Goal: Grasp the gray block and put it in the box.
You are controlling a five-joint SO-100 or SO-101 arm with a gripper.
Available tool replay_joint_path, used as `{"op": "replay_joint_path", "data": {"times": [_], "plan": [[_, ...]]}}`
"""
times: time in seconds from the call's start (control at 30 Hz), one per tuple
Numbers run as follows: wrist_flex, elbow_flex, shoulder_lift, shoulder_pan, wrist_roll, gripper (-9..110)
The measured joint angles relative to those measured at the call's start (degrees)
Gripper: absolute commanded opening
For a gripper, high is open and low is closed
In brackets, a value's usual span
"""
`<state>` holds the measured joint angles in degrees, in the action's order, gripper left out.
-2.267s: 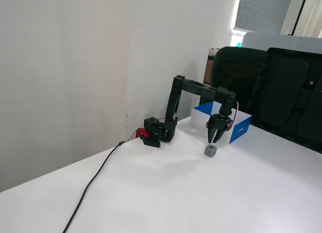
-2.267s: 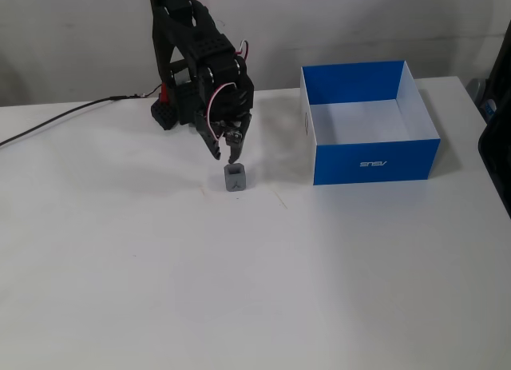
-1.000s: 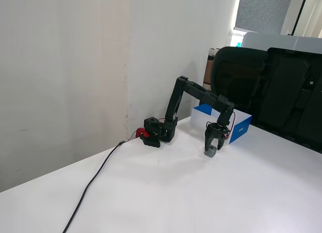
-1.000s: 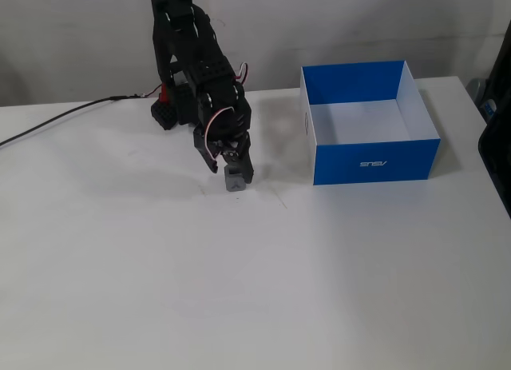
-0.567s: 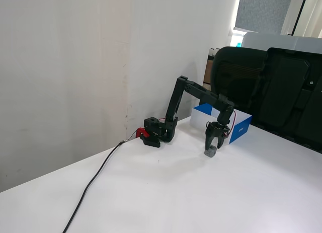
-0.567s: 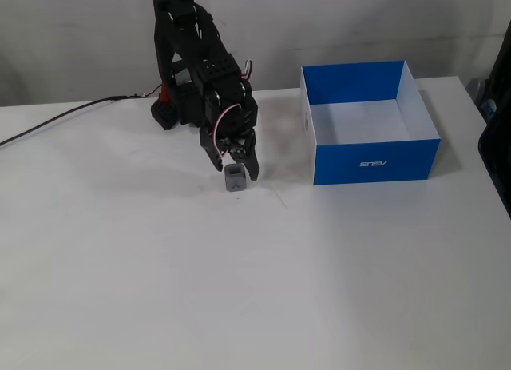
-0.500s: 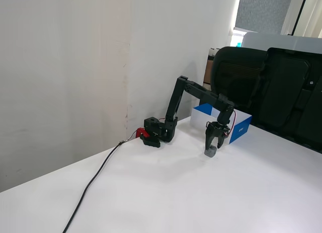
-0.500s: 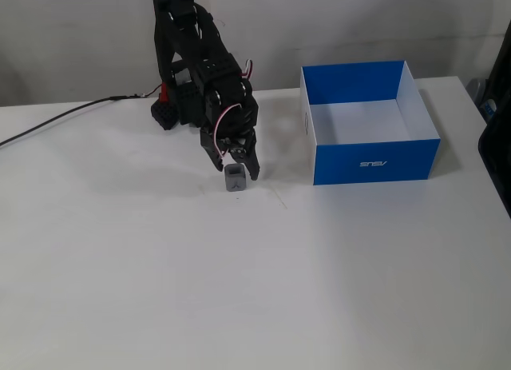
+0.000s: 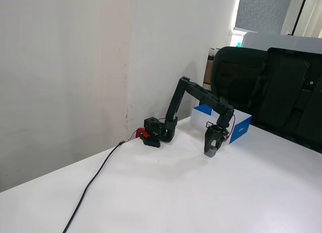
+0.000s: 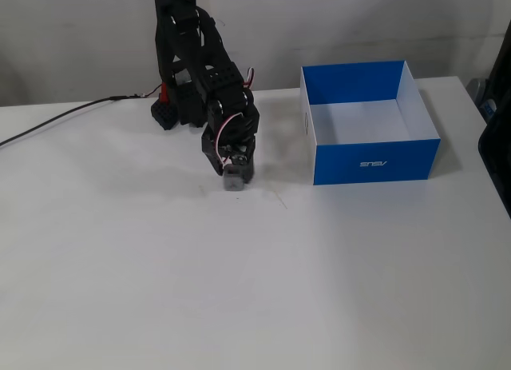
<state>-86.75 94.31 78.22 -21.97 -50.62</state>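
White counter (image 10: 239,290) fills the foreground in both fixed views, bare and smooth. A black cable (image 9: 93,185) runs across it toward the arm's base (image 9: 156,132), which sits at the far edge against a pale wall (image 9: 65,67); a small red part shows on the base.

From the base the black arm (image 9: 193,94) rises steeply, bends at a high elbow, slopes down and ends with its wrist pointing straight down at the counter. Seen from the front in a fixed view, the arm (image 10: 196,66) leans toward the camera with thin wires looping at the wrist.

At the tip, the claw (image 10: 233,181) points downward with its fingers drawn in narrowly around the gray block (image 10: 233,182), which sits between the fingertips at counter level. The fingers appear to press the block's sides; whether the block rests on the counter or is lifted slightly cannot be told. In a fixed view from the side, the claw (image 9: 213,151) shows the block (image 9: 213,152) as a pale lump at its tip.

Just beside the arm, to the right in the front view, stands the box (image 10: 375,161), blue outside, white inside, apart from the claw. In the side view the box (image 9: 240,130) lies behind the claw, near a black office chair (image 9: 251,87).
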Motion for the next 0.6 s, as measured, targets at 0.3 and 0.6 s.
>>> {"op": "replay_joint_path", "data": {"times": [0.3, 0.6], "plan": [[0.0, 0.0, 0.0, 0.0, 0.4, 2], [-8.8, -14.2, 0.2, -2.3, 4.8, 1]]}}
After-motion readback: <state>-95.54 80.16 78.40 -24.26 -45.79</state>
